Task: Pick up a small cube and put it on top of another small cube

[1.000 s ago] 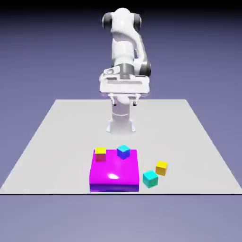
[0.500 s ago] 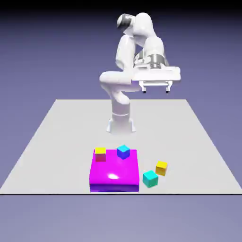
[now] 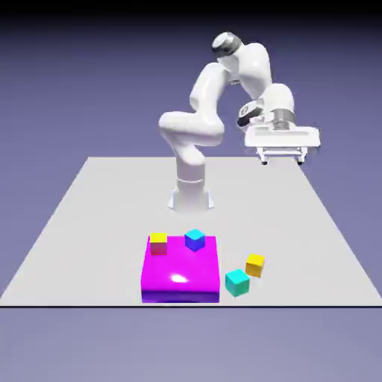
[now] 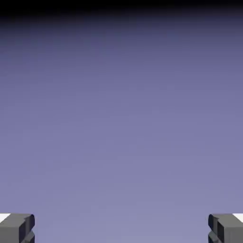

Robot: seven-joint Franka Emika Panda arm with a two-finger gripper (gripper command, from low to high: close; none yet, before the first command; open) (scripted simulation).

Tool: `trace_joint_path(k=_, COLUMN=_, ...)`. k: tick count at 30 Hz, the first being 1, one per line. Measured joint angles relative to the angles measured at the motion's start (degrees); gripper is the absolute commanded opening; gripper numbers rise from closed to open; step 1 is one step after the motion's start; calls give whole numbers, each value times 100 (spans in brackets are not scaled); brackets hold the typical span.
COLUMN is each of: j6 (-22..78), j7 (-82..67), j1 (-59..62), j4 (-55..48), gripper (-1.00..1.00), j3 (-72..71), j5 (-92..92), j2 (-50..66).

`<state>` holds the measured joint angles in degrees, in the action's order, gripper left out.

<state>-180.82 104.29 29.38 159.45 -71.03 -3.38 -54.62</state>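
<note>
The small cube, yellow on top with orange sides, rests on the table to the right of the magenta block in the exterior view. A teal cube lies just in front of it. My gripper hangs high over the table's far right corner, far from both cubes, open and empty. In the hand view its fingertips stand wide apart at the bottom corners, and only the blue-violet backdrop shows between them.
On the magenta block sit a yellow-topped cube with red sides and a blue cube. The robot's base stands at the table's far middle.
The arm has swung from above its base toward the exterior view's right and slightly lower. The gripper stayed open. No cube has moved.
</note>
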Motion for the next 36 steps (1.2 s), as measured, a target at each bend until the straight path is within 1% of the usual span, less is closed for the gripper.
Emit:
trace_joint_path(k=23, j6=-458, j7=4157, j1=2022, j4=-105, gripper=0, j3=-4776, j5=-227, j2=-1476)
trace_joint_path(k=25, j6=-466, j7=4228, j1=2056, j4=-106, gripper=0, j3=-4858, j5=-231, j2=-1502)
trace_joint_path(k=30, j6=-1069, j7=4409, j1=3093, j4=-716, gripper=0, j3=-5350, j5=-250, j2=-2197)
trace_joint_path(k=31, j6=-1141, j7=4431, j1=3218, j4=-790, gripper=-100, j3=-5409, j5=-252, j2=-2281)
trace_joint_path(k=33, j6=-1145, j7=4430, j1=3218, j4=-790, gripper=-100, j3=-5409, j5=-253, j2=-2281)
trace_joint_path(k=36, j6=-785, j7=4321, j1=2596, j4=-424, gripper=-100, j3=-5114, j5=-242, j2=-1864)
